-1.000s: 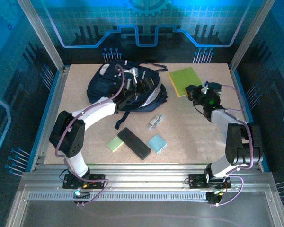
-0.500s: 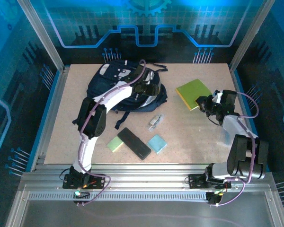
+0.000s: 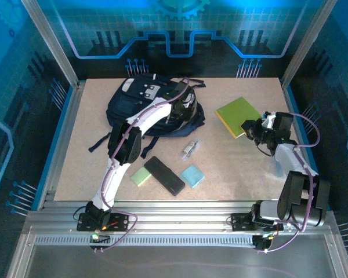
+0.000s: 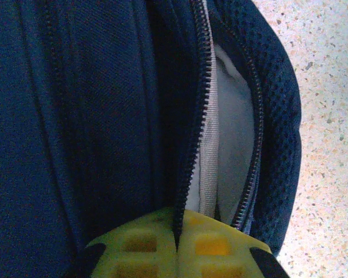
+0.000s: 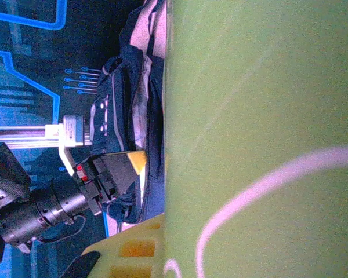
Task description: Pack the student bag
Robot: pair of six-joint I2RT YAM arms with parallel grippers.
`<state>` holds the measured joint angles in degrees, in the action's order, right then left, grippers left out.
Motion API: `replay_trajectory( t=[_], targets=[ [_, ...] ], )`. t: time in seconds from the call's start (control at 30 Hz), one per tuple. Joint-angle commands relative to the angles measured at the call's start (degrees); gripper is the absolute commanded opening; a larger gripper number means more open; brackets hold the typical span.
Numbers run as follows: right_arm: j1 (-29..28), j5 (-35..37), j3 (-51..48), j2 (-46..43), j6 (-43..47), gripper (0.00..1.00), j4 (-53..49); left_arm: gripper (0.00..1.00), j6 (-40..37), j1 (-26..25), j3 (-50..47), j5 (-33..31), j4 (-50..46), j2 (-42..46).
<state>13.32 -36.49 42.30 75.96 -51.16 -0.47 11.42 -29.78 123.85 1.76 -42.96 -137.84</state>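
The student bag (image 3: 136, 104), a dark navy backpack, lies at the back left of the table, its zipper open along the right side. My left gripper (image 3: 182, 108) is on that side. In the left wrist view its yellow fingers (image 4: 220, 246) are pressed together, and the left gripper (image 4: 177, 226) is shut on the bag's black zipper edge (image 4: 194, 145), with pale lining (image 4: 235, 127) beside it. My right gripper (image 3: 250, 128) is shut on a green book (image 3: 238, 114), held off the table at the right. The book (image 5: 261, 133) covers most of the right wrist view, next to one yellow finger (image 5: 133, 249).
Near the front middle lie a black rectangular case (image 3: 164, 175), a pale green block (image 3: 141, 176) and a light blue block (image 3: 192, 175). A small clear item (image 3: 189, 148) sits between them and the bag. A black strap (image 3: 101, 142) trails off the bag's left.
My left gripper reached across to the bag's right side and closed on the zipper edge. My right gripper carried the green book to the right and nearer.
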Motion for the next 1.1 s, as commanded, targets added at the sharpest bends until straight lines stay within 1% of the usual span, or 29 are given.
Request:
replay_trajectory(
  t=[0.0,0.2,0.37,0.4,0.53,0.73,0.87,1.07],
  targets=[
    [0.18,-1.81,1.87,-1.85,1.93,0.00,0.51,0.00,1.37,-0.05,2.24,2.19,-2.43,5.23],
    [-3.57,-1.54,3.85,0.06,0.70,0.00,2.75,0.00,2.24,0.49,2.45,4.66,-0.44,13.41],
    [-9.23,-2.00,7.04,5.11,-2.63,0.00,8.52,0.00,4.00,1.89,1.64,8.75,1.80,17.59],
    [-10.96,-2.04,7.66,6.80,-3.18,0.00,9.59,0.00,4.22,2.15,1.28,9.50,2.40,18.33],
    [-17.19,-2.74,15.08,15.26,-5.53,0.00,13.76,0.00,4.05,2.45,0.21,10.43,3.98,20.71],
    [-23.21,-7.61,27.09,30.59,-10.18,0.00,20.90,0.00,4.01,2.93,-2.93,10.86,7.09,23.77],
    [-27.42,-10.12,36.48,40.74,-11.86,0.00,20.34,0.00,4.21,3.22,-5.62,12.04,10.40,25.47],
    [-32.38,-11.37,44.48,50.37,-14.75,0.00,19.48,0.00,4.07,3.83,-6.00,13.67,13.23,26.52]
  ],
)
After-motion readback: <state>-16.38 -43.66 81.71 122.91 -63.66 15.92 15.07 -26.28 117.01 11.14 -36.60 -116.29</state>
